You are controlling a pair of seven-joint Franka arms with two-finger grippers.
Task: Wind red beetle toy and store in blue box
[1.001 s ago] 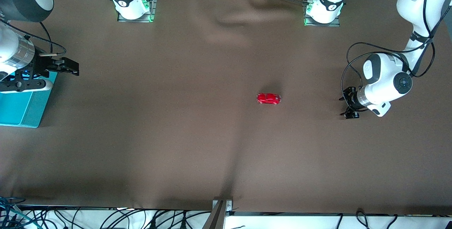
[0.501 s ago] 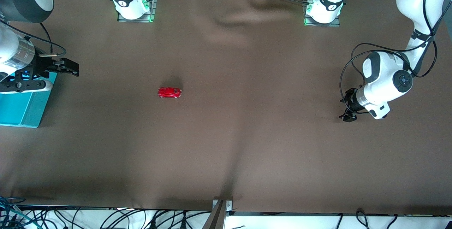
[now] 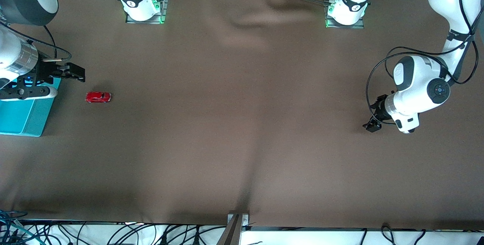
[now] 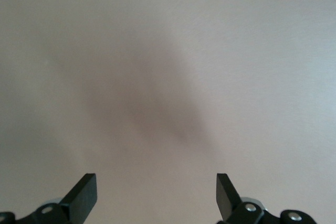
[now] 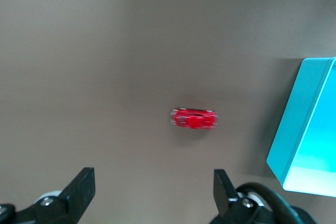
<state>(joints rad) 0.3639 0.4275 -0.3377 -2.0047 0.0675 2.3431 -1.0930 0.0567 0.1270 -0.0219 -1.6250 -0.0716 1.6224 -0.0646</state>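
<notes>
The red beetle toy [image 3: 98, 97] sits on the brown counter [image 3: 242, 131] near the right arm's end, just beside the blue box [image 3: 23, 116] but not touching it, a strip of bare cloth between them. Its long axis runs along the counter's length, one end pointing at the box.

The right pincer [image 3: 73, 73] hovers over the counter just beside the box's corner, released, fingers spread wide with nothing between them. In the right wrist view the toy [image 5: 194, 118] lies ahead of the spread fingers [image 5: 79, 190], with the box wall [image 5: 299, 129] to one side.

The left pincer [image 3: 372, 118] is rising over the counter near the left arm's end, also released and empty, well apart from the toy.

The right arm is plainly nearer, so the pickup likely falls to it: a short reach toward the front edge, fingers closing across the toy's narrow width.
</notes>
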